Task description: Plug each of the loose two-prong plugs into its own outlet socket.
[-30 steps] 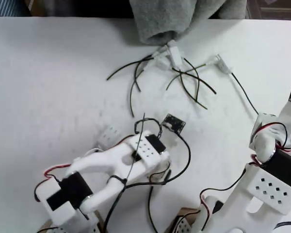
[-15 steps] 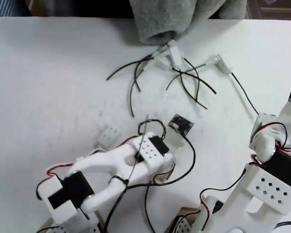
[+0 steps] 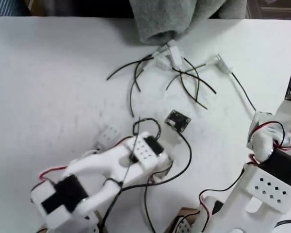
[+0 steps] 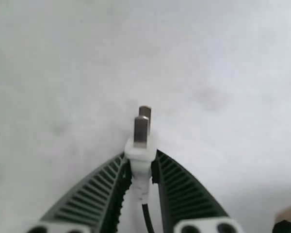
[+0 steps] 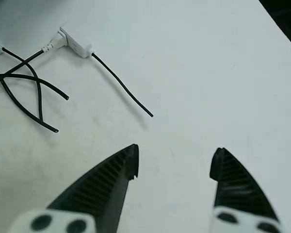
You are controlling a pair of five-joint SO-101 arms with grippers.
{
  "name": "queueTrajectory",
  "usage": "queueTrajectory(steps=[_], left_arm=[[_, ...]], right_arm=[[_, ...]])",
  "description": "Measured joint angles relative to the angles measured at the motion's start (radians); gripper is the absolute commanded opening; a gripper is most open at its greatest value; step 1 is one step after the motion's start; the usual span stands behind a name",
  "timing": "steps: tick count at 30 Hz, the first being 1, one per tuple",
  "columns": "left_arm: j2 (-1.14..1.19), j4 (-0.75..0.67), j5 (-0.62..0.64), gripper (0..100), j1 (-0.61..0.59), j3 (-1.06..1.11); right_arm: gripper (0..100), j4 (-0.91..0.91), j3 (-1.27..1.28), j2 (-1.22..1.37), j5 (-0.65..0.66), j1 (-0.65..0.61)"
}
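My left gripper point(image 4: 141, 160) is shut on a white two-prong plug point(image 4: 140, 145). Its metal prongs point away over bare white table, and its black cord runs back between the fingers. In the high view the left arm point(image 3: 111, 165) lies low at the near centre and covers its gripper. My right gripper point(image 5: 175, 155) stands open above the table with nothing between its fingers. Beyond it lies a white connector point(image 5: 72, 44) with a black wire. The high view shows that connector point(image 3: 222, 63) at the back right and another white connector point(image 3: 170, 53) among crossed black wires.
A grey cloth point(image 3: 165, 19) hangs over the table's far edge, just behind the connectors. Loose black wires point(image 3: 189, 85) sprawl at the back centre. The right arm point(image 3: 274, 160) fills the near right corner. A small white perforated piece point(image 3: 108, 136) lies beside the left arm.
The left arm swung slightly right and then back, and its rear end slid toward the near left. The right arm shifted a little.
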Motion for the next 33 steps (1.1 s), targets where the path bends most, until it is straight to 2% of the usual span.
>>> queueTrajectory(steps=[4, 8, 13, 17, 24, 28, 33], left_arm=[[-0.146, -0.078, -0.006, 2, 0.002, 0.121], [-0.334, -0.086, -0.098, 2, -0.014, 0.221], [-0.560, -0.084, -0.224, 2, -0.184, 0.350], [-0.623, -0.075, -0.367, 2, -0.310, 0.433], [-0.640, 0.091, -0.740, 2, -0.526, 0.450], [-0.640, 0.235, -0.868, 2, -0.709, 0.350], [-0.640, 0.428, -1.086, 2, -0.931, 0.190]], right_arm=[[24.1, 0.000, 0.000, 0.000, 0.000, -0.003], [24.1, 0.000, 0.000, 0.000, 0.000, -0.003], [24.1, 0.000, 0.000, 0.000, 0.000, -0.003], [24.2, 0.000, 0.000, 0.000, 0.000, -0.003], [24.1, 0.000, 0.031, 0.000, 0.026, -0.003], [24.1, 0.000, 0.031, 0.000, 0.031, -0.003], [24.1, 0.000, 0.031, 0.000, 0.034, -0.003]])
